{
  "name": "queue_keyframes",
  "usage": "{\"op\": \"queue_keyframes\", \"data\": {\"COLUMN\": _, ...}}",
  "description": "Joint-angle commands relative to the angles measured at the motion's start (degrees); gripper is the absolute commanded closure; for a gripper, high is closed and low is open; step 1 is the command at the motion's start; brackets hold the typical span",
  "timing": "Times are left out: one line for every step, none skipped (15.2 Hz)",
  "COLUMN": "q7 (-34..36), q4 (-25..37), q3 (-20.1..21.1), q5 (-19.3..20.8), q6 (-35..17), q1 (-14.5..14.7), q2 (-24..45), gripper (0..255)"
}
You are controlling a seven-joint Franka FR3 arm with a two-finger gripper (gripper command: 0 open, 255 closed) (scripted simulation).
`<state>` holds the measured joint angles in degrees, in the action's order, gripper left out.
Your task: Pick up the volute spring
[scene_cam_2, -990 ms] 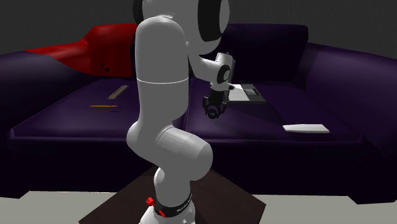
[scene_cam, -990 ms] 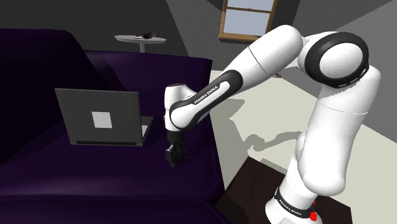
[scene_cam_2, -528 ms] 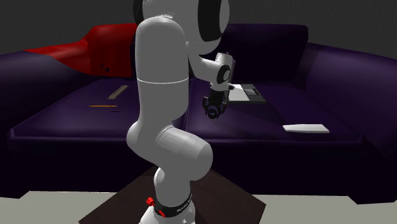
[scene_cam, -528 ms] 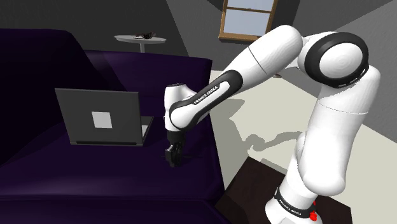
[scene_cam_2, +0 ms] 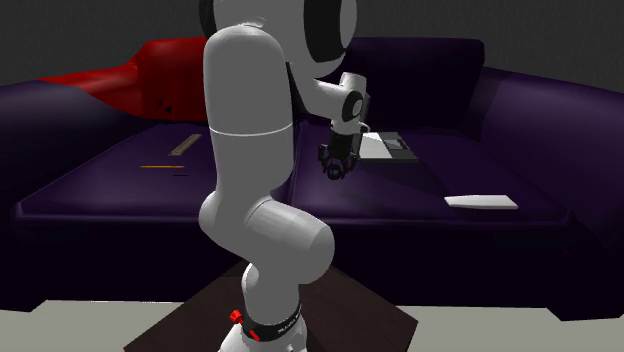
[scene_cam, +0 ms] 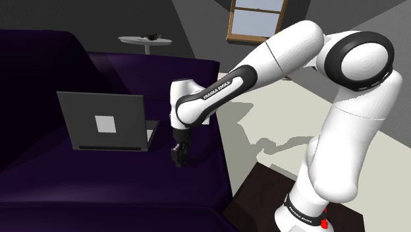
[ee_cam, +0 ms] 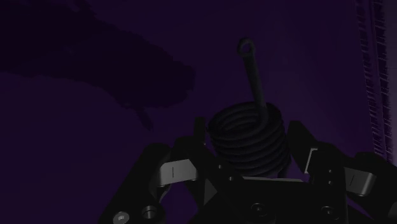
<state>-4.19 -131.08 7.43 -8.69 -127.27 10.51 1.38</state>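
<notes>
You are watching the all-black two-finger gripper (scene_cam: 179, 155) coming up: against a second ago it is sitting slightly higher over the dark purple sofa seat (scene_cam: 99, 188), and the white arm (scene_cam: 276, 56) is angling upward with it, just beside the grey open laptop (scene_cam: 105, 122). In the wrist view the dark coiled volute spring (ee_cam: 247, 141), with its straight arm ending in a small eye, is sitting between the fingers (ee_cam: 298, 143), and both are pressing against the coil's sides, so the gripper is clenching on the spring. Since the spring is staying put in the grasp while the hand is rising, you are probably seeing the lift beginning. Whether the coil is fully clearing the cushion is not showing, so keep raising gently and watch for it slipping
</notes>
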Motion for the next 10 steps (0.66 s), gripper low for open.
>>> {"op": "queue_keyframes", "data": {"q7": 0.2, "q4": 0.7, "q3": 0.0, "q5": 0.0, "q6": 1.7, "q1": 0.0, "q2": -1.0, "gripper": 255}}
{"op": "queue_keyframes", "data": {"q7": 0.3, "q4": 1.0, "q3": 0.0, "q5": 0.0, "q6": 2.4, "q1": 0.0, "q2": -1.4, "gripper": 255}}
{"op": "queue_keyframes", "data": {"q7": 0.3, "q4": 1.3, "q3": 0.0, "q5": 0.1, "q6": 3.2, "q1": 0.0, "q2": -1.9, "gripper": 255}}
{"op": "queue_keyframes", "data": {"q7": 0.4, "q4": 1.7, "q3": -0.1, "q5": 0.1, "q6": 4.0, "q1": -0.1, "q2": -2.3, "gripper": 255}}
{"op": "queue_keyframes", "data": {"q7": 0.5, "q4": 2.0, "q3": -0.1, "q5": 0.1, "q6": 4.7, "q1": -0.1, "q2": -2.7, "gripper": 255}}
{"op": "queue_keyframes", "data": {"q7": 0.5, "q4": 2.4, "q3": -0.1, "q5": 0.1, "q6": 5.5, "q1": -0.1, "q2": -3.1, "gripper": 255}}
{"op": "queue_keyframes", "data": {"q7": 0.6, "q4": 2.7, "q3": -0.1, "q5": 0.1, "q6": 6.3, "q1": -0.1, "q2": -3.5, "gripper": 255}}
{"op": "queue_keyframes", "data": {"q7": 0.7, "q4": 3.1, "q3": -0.1, "q5": 0.1, "q6": 7.0, "q1": -0.1, "q2": -3.9, "gripper": 255}}
{"op": "queue_keyframes", "data": {"q7": 0.7, "q4": 3.2, "q3": -0.1, "q5": 0.1, "q6": 7.1, "q1": -0.1, "q2": -4.0, "gripper": 255}}
{"op": "queue_keyframes", "data": {"q7": 0.7, "q4": 3.2, "q3": -0.1, "q5": 0.1, "q6": 7.1, "q1": -0.1, "q2": -4.0, "gripper": 255}}
